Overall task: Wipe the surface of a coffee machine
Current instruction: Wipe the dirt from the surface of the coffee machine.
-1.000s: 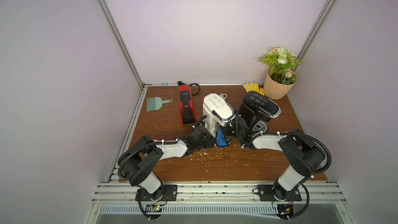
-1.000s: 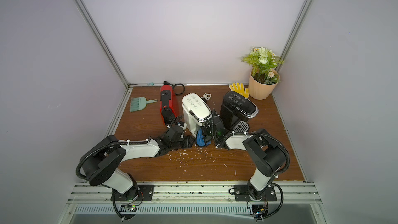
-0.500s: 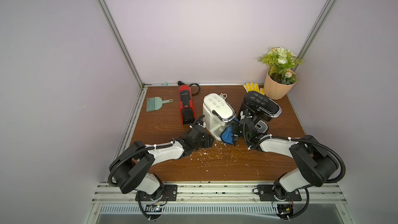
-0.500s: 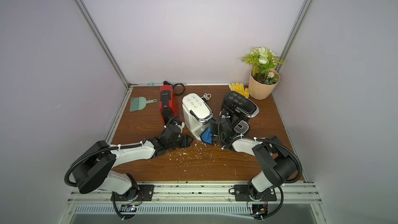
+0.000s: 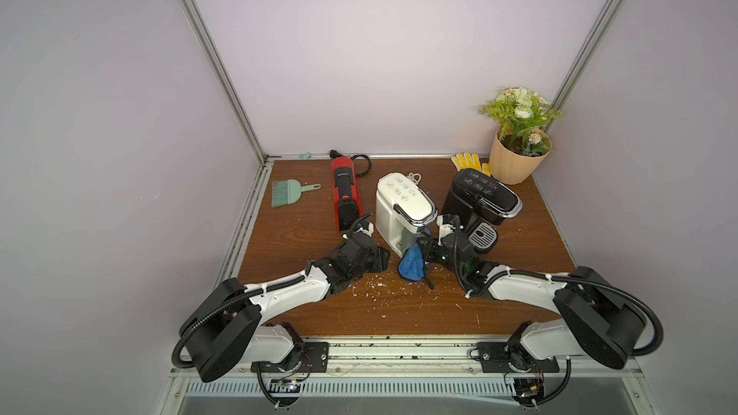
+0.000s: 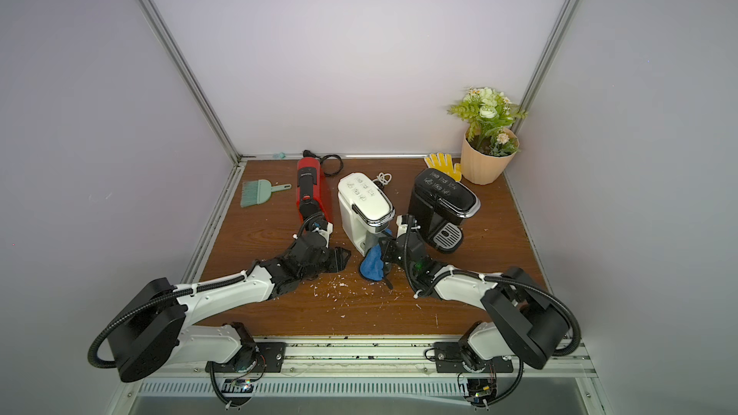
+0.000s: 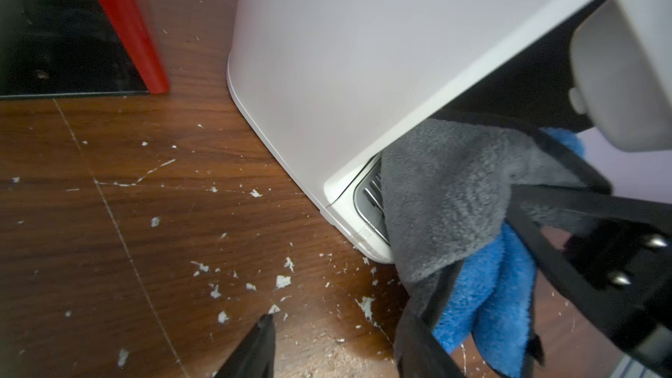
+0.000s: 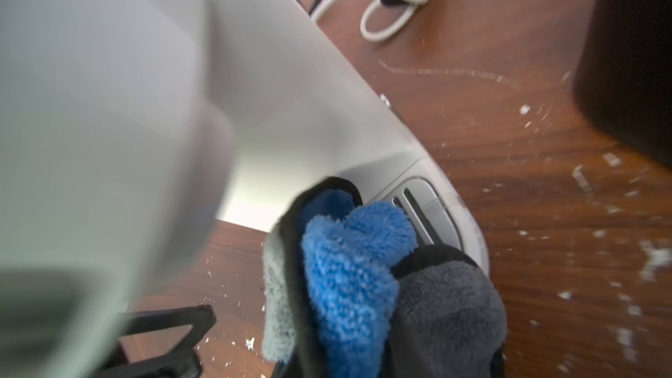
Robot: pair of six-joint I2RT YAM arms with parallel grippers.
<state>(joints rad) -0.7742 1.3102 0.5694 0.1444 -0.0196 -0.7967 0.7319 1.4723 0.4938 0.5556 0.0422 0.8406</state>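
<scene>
wooden table [image 5: 303,241], right claw [image 5: 422,253] pinching cloth [image 5: 411,269] at coffee machine [image 5: 403,209] edge, left claw [image 5: 381,261] parted

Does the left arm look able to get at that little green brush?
Probably yes: the left gripper holds nothing, but the red coffee machine stands between it and the green brush, so it must go around or over.
</scene>
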